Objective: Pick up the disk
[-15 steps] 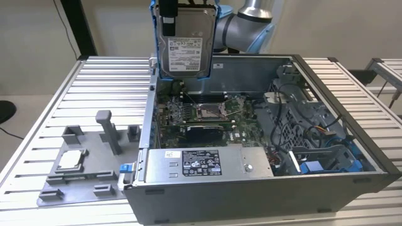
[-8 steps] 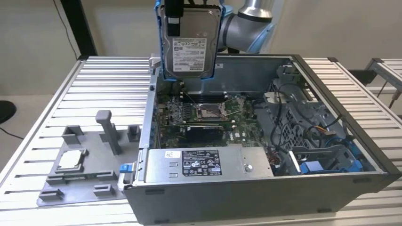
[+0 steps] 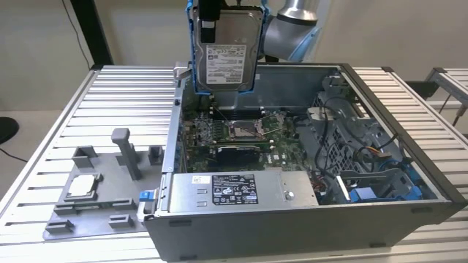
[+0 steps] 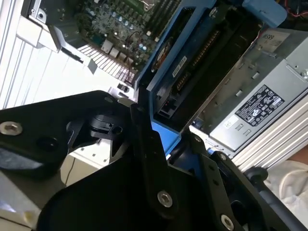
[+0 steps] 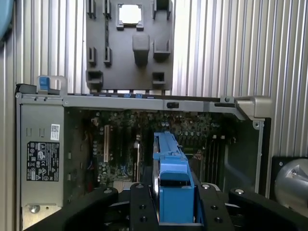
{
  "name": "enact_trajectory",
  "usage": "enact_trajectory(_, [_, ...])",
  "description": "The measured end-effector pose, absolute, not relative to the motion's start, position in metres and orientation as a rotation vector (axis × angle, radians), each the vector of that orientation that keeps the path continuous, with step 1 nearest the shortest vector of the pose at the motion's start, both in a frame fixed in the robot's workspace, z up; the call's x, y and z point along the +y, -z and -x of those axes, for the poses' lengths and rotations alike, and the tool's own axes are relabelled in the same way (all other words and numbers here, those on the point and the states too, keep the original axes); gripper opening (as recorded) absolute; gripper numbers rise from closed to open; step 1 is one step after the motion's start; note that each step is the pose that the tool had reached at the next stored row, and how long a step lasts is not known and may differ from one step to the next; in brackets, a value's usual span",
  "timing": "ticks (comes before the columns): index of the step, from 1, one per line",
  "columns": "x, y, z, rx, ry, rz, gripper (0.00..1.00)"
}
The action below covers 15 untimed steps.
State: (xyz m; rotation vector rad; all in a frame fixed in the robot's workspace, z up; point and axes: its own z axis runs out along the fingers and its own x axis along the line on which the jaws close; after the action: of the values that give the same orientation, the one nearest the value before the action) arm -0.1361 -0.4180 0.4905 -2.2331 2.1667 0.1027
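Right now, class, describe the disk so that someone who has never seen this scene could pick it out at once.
Find the open grey computer case on the slatted table. Above it the disk hangs upright, clamped in the gripper. Its blue side rails and white label on silver set it apart from the grey labelled box lying in the case.

Silver disk (image 3: 228, 33) (blue-edged, white-labelled), black pincer (image 5: 175, 195)
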Motion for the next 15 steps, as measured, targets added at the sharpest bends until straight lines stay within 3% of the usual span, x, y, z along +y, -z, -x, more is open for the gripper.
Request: enact_trajectory(15, [-0.435, -0.490, 0.105, 2.167, -0.103, 2.233, 0.00])
